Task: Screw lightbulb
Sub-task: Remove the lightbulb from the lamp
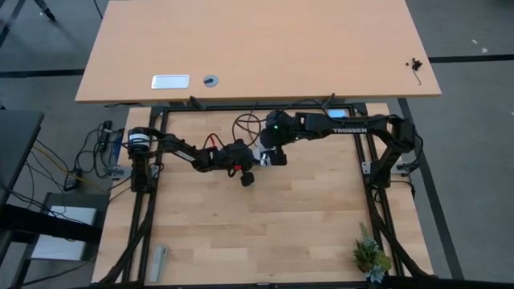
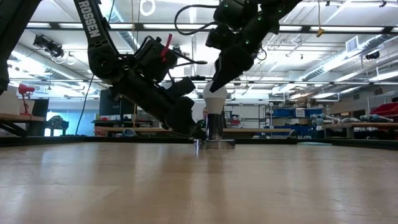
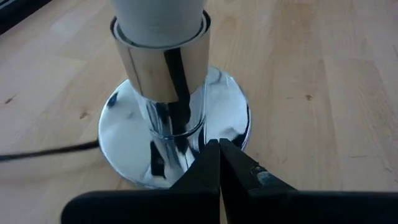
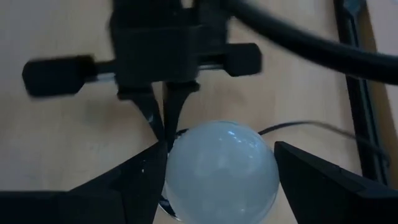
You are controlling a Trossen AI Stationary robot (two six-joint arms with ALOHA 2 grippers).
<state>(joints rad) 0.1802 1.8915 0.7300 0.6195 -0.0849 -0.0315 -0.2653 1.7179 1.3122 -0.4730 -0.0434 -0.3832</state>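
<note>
Standing in socket: the small white frosted pear-shaped lightbulb [image 4: 221,168] sits upright in the shiny chrome round socket base [image 3: 177,134], toward the far middle of the pale wooden table [image 1: 265,233].
Right gripper: the right gripper [image 4: 217,171] comes down over the bulb from above, its two dark fingers [image 4: 134,180] spread to either side of the glass; one finger looks to be touching it, the other stands just apart.
Left gripper: the left gripper [image 3: 219,165] is low at the table, fingers pressed together with nothing between them, tips against the foot of the chrome base.
Cord: a thin black cord [image 3: 43,152] runs off from the base across the wood.
Far corner: a small green plant [image 1: 369,255] stands at the near right edge, well apart.
</note>
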